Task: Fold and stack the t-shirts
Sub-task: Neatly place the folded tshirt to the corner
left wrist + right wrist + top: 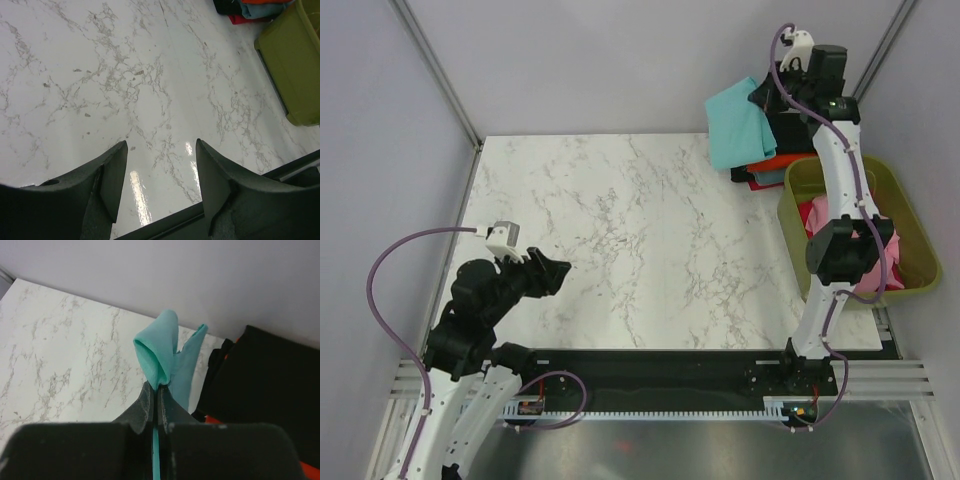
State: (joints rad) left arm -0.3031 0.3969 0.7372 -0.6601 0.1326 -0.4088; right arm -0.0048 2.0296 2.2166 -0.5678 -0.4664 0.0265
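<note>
**Teal t-shirt pinched at the far right corner**

The right gripper (156,396) is closed tight on a soft fold of the teal t-shirt (161,347). It holds the fold at the far right of the marble-patterned counter (620,230), next to a pile of black, orange and red t-shirts (767,168). A pink t-shirt (886,262) lies crumpled in the olive plastic tub (900,200). The left gripper (160,150) has its jaws apart over the glossy counter and holds nothing.

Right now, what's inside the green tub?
Crumpled pink cloth lies in the green tub. The right arm crosses over the tub and covers its middle, so whatever is under the arm, and the tub's bottom, can't be seen.
</note>
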